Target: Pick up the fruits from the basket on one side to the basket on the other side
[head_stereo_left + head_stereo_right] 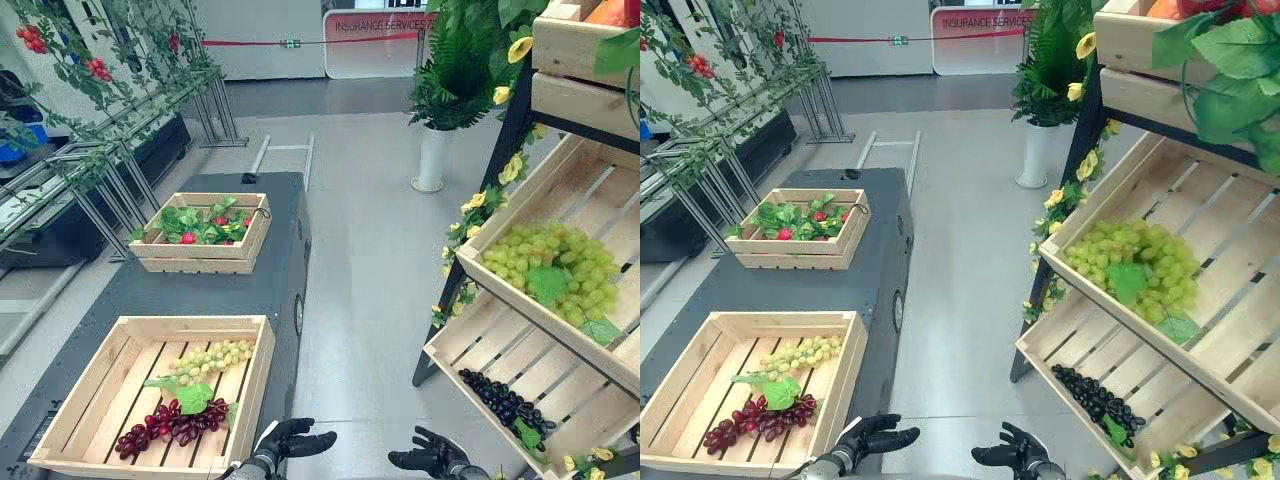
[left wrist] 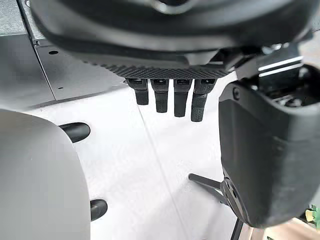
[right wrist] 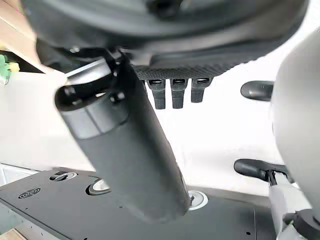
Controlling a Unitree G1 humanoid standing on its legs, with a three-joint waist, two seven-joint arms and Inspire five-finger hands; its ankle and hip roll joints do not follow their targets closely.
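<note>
A wooden crate (image 1: 262, 370) stands on the near end of a dark cart. It holds a bunch of green grapes (image 1: 212, 358) and a bunch of purple grapes (image 1: 170, 425). To the right, a slanted wooden shelf carries a tray of green grapes (image 1: 545, 265) above a tray of black grapes (image 1: 500, 400). My left hand (image 1: 290, 440) hovers low beside the near crate's right corner, open and empty. My right hand (image 1: 430, 460) hangs over the floor just left of the black grapes, open too. In the wrist views the left fingers (image 2: 167, 100) and right fingers (image 3: 172, 92) hold nothing.
A second crate (image 1: 200, 262) with red fruit and leaves sits farther along the cart (image 1: 270, 290). Grey floor runs between cart and shelf. A potted fern in a white pot (image 1: 433, 155) stands behind. Metal racks with vines (image 1: 100, 170) line the left.
</note>
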